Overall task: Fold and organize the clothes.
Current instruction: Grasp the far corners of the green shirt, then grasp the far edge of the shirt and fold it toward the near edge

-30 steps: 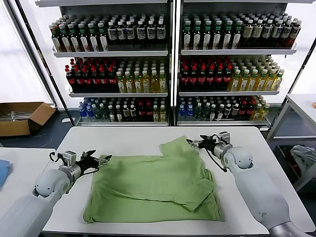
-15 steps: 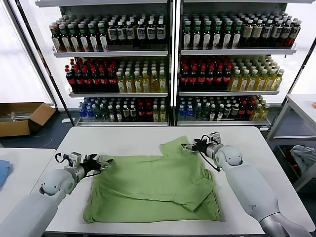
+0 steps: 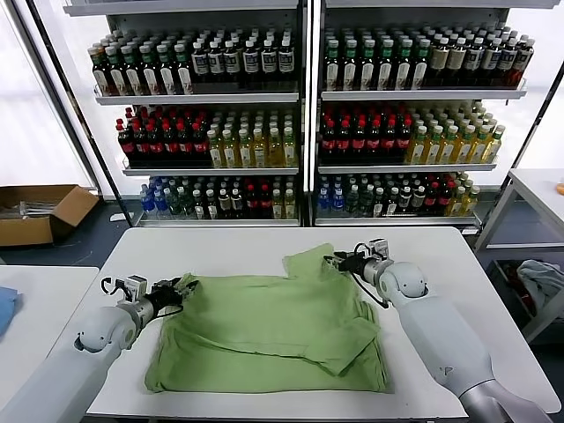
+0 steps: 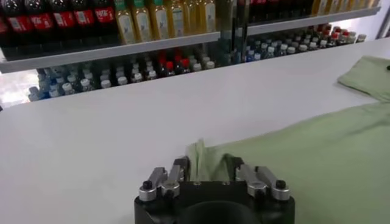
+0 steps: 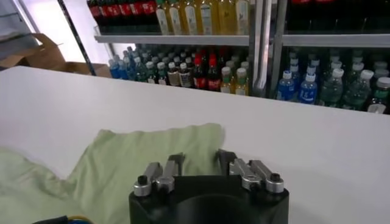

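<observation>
The light green T-shirt (image 3: 264,330) lies partly folded on the white table (image 3: 229,247). One sleeve is turned up at the far right. My left gripper (image 3: 179,286) is at the shirt's left edge. In the left wrist view its fingers (image 4: 180,167) stand apart with a raised fold of the shirt (image 4: 317,158) between them, and the gripper (image 4: 207,164) is low on the table. My right gripper (image 3: 337,261) is at the turned-up sleeve's far corner. In the right wrist view it (image 5: 199,159) is open over the sleeve's edge (image 5: 134,158).
Shelves of bottles (image 3: 300,132) stand behind the table. A cardboard box (image 3: 40,207) lies on the floor at the left. A second table with a blue cloth (image 3: 4,308) is at the near left. A pale cloth (image 3: 542,278) lies in a crate at the right.
My left gripper has moved down onto the shirt's left edge. My right gripper has moved left onto the turned-up sleeve. The shirt's left side has bunched slightly.
</observation>
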Robot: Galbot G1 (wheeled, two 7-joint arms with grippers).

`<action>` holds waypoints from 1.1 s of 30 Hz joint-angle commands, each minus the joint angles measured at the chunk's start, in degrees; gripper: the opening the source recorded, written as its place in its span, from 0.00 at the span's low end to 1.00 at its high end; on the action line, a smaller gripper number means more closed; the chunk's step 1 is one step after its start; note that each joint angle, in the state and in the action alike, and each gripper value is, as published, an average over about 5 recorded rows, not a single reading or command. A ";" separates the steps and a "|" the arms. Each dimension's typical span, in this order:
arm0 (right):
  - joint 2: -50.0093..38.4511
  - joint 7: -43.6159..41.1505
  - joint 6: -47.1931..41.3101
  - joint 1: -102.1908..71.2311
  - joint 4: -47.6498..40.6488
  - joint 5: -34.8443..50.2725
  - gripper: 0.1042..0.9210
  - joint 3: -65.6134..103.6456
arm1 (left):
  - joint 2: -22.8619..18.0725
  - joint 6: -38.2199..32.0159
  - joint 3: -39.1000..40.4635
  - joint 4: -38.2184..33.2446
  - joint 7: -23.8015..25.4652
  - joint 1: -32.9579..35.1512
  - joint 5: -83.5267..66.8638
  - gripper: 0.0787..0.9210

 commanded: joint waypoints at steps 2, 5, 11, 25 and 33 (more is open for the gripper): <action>0.49 0.67 -0.50 -0.90 3.23 3.84 0.22 1.19 | -0.35 0.76 -0.10 -1.53 -0.06 0.83 0.15 0.23; 0.95 1.83 -0.86 -1.82 5.54 8.07 0.11 3.50 | -0.23 0.18 -0.89 -3.04 -0.49 1.27 -0.29 0.13; 0.56 3.89 -1.20 -4.27 12.04 16.15 0.00 8.32 | 0.22 -0.97 -3.56 -7.51 -1.82 3.32 -1.73 0.01; -7.60 5.18 -1.85 -22.04 37.05 23.99 0.00 17.53 | 0.78 -1.10 -14.97 -24.47 -3.61 16.84 -3.09 0.01; -10.11 4.90 -1.55 -39.43 52.02 23.22 0.00 24.83 | -0.08 -0.75 -23.18 -31.73 -4.57 28.01 -2.48 0.01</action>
